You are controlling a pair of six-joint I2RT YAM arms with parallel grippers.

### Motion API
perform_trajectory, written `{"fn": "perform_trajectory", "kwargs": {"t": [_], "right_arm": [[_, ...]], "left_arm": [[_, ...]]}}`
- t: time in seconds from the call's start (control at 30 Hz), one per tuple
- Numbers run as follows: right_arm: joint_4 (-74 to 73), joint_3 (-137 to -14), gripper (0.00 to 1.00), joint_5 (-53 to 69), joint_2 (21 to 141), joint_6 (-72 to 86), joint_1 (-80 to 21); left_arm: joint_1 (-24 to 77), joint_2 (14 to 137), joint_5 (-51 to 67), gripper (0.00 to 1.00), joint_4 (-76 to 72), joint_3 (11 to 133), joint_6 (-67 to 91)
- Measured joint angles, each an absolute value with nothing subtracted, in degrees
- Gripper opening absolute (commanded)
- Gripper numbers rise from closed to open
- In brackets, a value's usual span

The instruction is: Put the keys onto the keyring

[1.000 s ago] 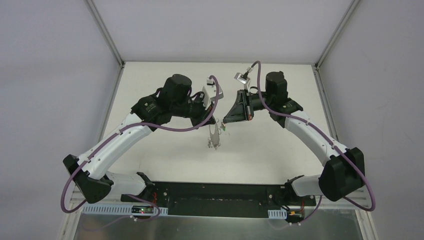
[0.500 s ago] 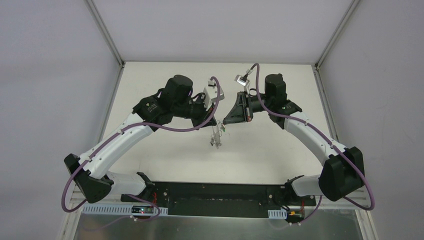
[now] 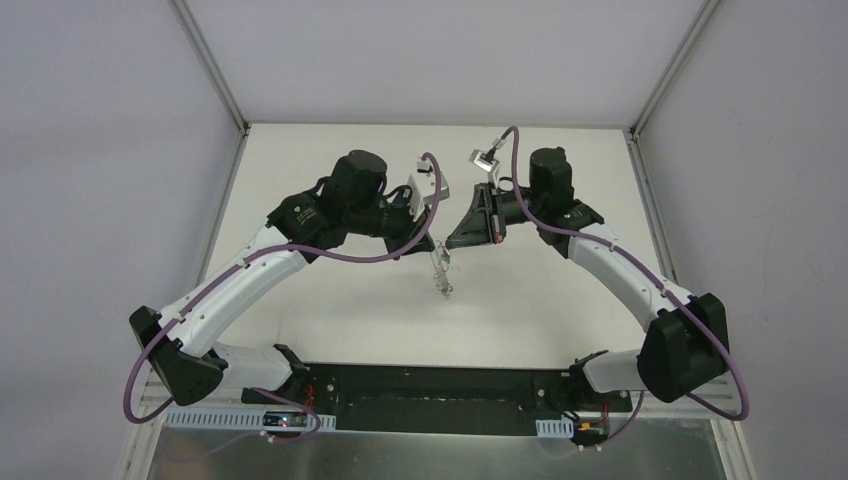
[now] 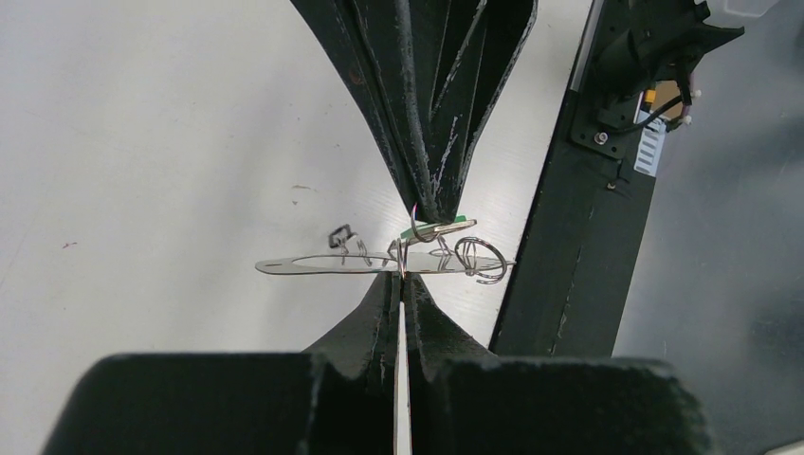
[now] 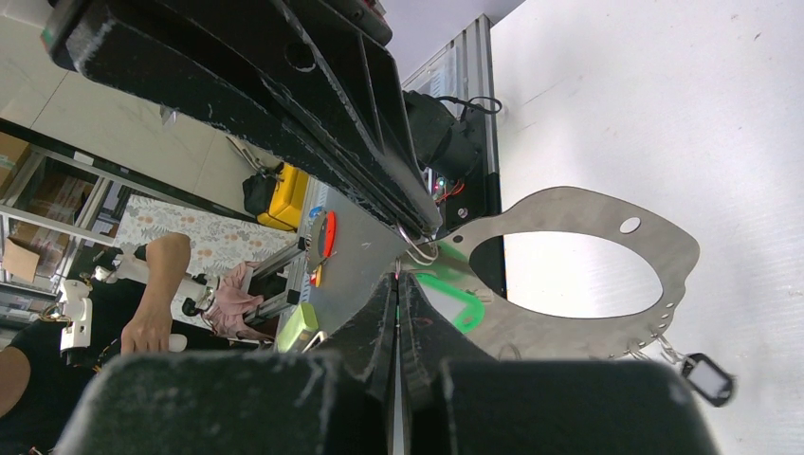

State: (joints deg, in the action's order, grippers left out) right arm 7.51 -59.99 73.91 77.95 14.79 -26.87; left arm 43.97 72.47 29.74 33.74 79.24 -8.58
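Note:
Both grippers meet above the middle of the table. The keyring (image 5: 578,203) shows as a flat silver loop with a large oval opening, and it hangs below the fingertips (image 3: 441,278). A black oval tag (image 5: 706,377) dangles from it. My left gripper (image 4: 402,277) is shut on a thin wire at the keyring's (image 4: 313,266) edge. My right gripper (image 5: 396,277) is shut on the key, whose green head (image 5: 465,308) lies against the keyring. In the left wrist view the right gripper (image 4: 434,216) comes down from above with the green key (image 4: 447,223) at its tips. A small split ring (image 4: 479,258) sits beside it.
The white table (image 3: 330,320) is bordered by aluminium frame posts (image 3: 210,70) and grey walls. The black base plate (image 3: 430,385) carrying both arms runs along the near edge and shows as a dark rail (image 4: 569,237) in the left wrist view.
The hanging keyring has turned more edge-on and shifted slightly right under the fingertips. The left wrist has moved a little; both grippers stay shut.

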Motion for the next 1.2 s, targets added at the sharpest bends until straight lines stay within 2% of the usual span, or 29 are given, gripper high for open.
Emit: {"fn": "perform_trajectory", "kwargs": {"t": [1.2], "right_arm": [[7.8,-59.1,0.00,75.6,78.0,13.8,-27.0]], "left_arm": [[44.7,72.9,29.5,0.00,33.5,78.9,-8.5]]}}
